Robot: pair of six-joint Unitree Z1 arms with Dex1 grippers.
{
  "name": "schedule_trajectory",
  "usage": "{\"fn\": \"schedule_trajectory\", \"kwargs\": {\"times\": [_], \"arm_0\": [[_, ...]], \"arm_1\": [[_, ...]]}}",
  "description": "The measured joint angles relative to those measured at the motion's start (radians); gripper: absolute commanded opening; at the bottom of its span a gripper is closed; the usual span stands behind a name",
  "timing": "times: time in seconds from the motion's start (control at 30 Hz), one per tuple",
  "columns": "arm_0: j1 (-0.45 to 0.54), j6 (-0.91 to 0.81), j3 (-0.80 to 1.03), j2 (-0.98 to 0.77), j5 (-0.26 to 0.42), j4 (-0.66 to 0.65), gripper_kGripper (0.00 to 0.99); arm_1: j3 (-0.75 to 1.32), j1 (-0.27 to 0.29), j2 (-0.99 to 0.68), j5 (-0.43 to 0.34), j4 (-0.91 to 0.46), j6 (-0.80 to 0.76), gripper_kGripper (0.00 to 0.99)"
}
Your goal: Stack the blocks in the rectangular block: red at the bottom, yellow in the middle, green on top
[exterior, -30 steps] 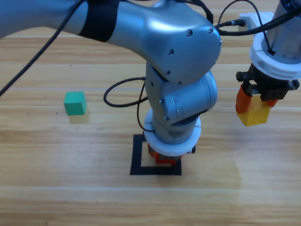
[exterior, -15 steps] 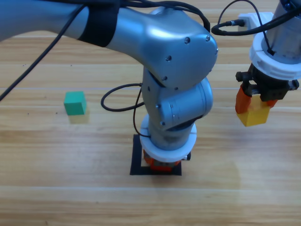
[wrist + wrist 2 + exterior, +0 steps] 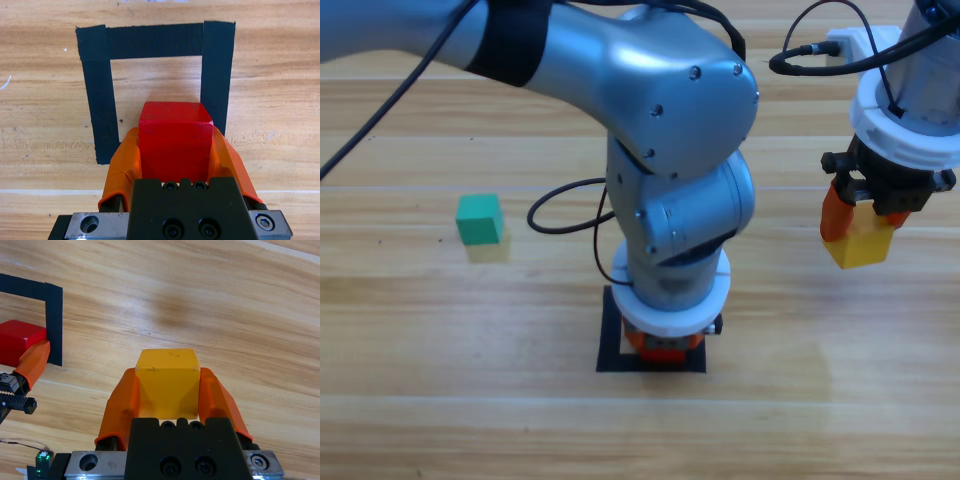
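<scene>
The left gripper (image 3: 175, 150) clamps the red cube (image 3: 175, 142) low over the black tape rectangle (image 3: 155, 41) on the pale wooden table (image 3: 420, 330). To its right, the right gripper (image 3: 167, 390) grips the yellow cube (image 3: 861, 243) above the planks. The green cube (image 3: 479, 219) sits alone, far left.

Bright, even light; soft shadows on the table (image 3: 420, 330), all sharp.
</scene>
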Motion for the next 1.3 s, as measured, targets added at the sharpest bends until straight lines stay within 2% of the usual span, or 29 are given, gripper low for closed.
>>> {"fn": "schedule_trajectory", "kwargs": {"times": [0.6, 0.67, 0.8, 0.83, 0.9, 0.93, 0.97, 1.03, 1.3], "arm_0": [[0.049, -0.005, 0.0, 0.0, -0.002, -0.008, 0.138], [0.049, -0.01, 0.0, 0.0, -0.002, -0.008, 0.17], [0.049, -0.032, 0.0, 0.0, -0.002, -0.008, 0.365], [0.049, -0.036, 0.0, 0.0, -0.002, -0.008, 0.474], [0.049, -0.045, 0.0, 0.0, -0.002, -0.008, 0.756], [0.049, -0.047, 0.0, 0.0, -0.002, -0.008, 0.873], [0.049, -0.051, 0.0, 0.0, -0.002, -0.008, 0.948], [0.048, -0.066, 0.0, 0.0, -0.002, -0.008, 0.977], [0.048, -0.074, 0.006, -0.003, 0.004, -0.008, 0.99]], "arm_1": [[0.0, 0.0, 0.0, 0.0, 0.0, 0.0, 0.0], [0.0, 0.0, 0.0, 0.0, 0.0, 0.0, 0.0], [0.0, 0.0, 0.0, 0.0, 0.0, 0.0, 0.0], [0.0, 0.0, 0.0, 0.0, 0.0, 0.0, 0.0], [0.0, 0.0, 0.0, 0.0, 0.0, 0.0, 0.0], [0.0, 0.0, 0.0, 0.0, 0.0, 0.0, 0.0], [0.0, 0.0, 0.0, 0.0, 0.0, 0.0, 0.0], [0.0, 0.0, 0.0, 0.0, 0.0, 0.0, 0.0], [0.0, 0.0, 0.0, 0.0, 0.0, 0.0, 0.0]]}}
